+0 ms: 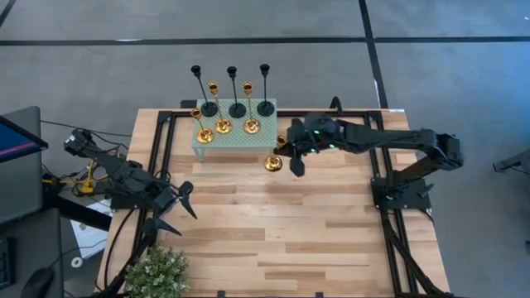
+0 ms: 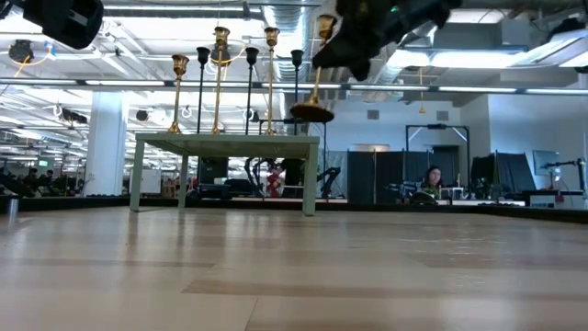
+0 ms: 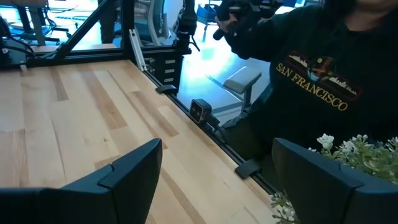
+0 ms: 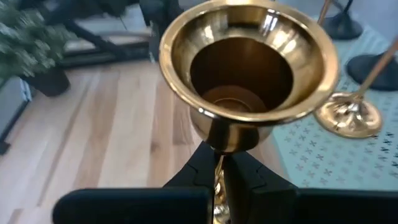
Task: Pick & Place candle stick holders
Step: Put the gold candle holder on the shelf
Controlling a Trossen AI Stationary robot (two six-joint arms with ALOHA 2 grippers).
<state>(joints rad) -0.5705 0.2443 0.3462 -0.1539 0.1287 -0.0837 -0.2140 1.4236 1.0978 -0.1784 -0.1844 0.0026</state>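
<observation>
From above, the right gripper held a gold candle stick holder beside the small green stand, where three black holders and three gold ones stood. The left gripper waited with jaws wide over the wooden worktop, near a plant.

In the low view, the held holder hung in the air, clear of the worktop.

In the right wrist view, the jaws were clamped on its thin stem under the cup.

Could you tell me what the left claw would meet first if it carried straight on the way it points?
Probably nothing on the table: the open left claw points across bare wood towards the frame rail, with a person beyond. Depth is unclear.
</observation>
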